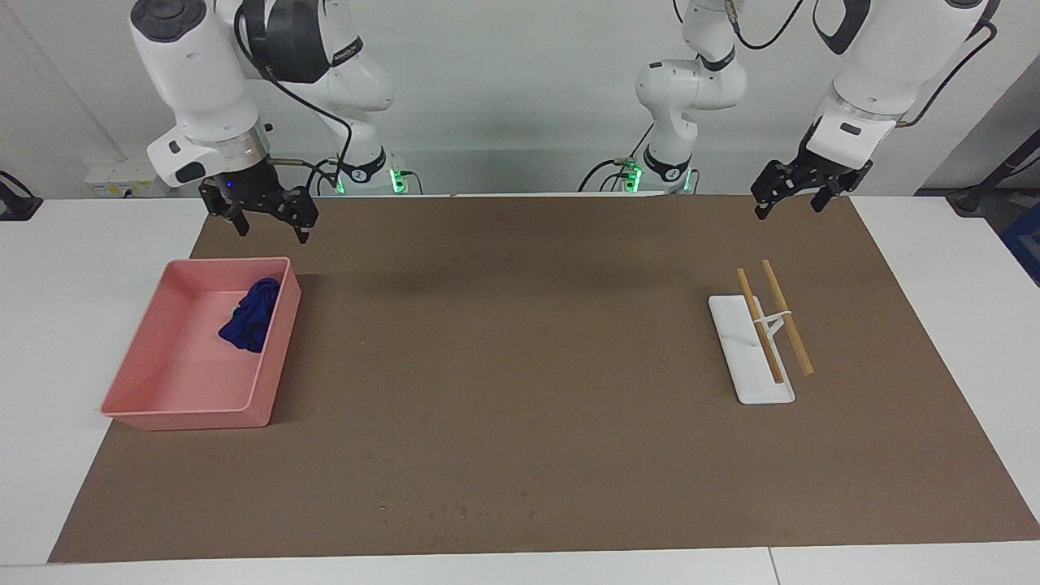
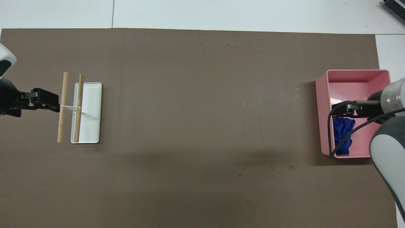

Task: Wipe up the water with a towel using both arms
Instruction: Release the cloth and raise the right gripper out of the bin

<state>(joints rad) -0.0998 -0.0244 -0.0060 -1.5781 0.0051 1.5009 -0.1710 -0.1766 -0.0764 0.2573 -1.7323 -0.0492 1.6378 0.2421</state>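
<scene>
The royal-blue towel (image 1: 250, 317) lies crumpled in the pink tray (image 1: 195, 418), against the wall facing the middle of the table; it also shows in the overhead view (image 2: 343, 136). My right gripper (image 1: 272, 226) hangs open and empty in the air over the tray's robot-side part, apart from the towel; it also shows in the overhead view (image 2: 346, 107). My left gripper (image 1: 788, 203) hangs open and empty over the brown mat at the left arm's end; in the overhead view (image 2: 50, 102) it is beside the wooden sticks.
A white rectangular dish (image 1: 751, 370) with two wooden sticks (image 1: 786, 317) across it lies at the left arm's end. A brown mat (image 1: 520, 366) covers the table. Small specks (image 1: 455, 508) dot the mat near its edge farthest from the robots.
</scene>
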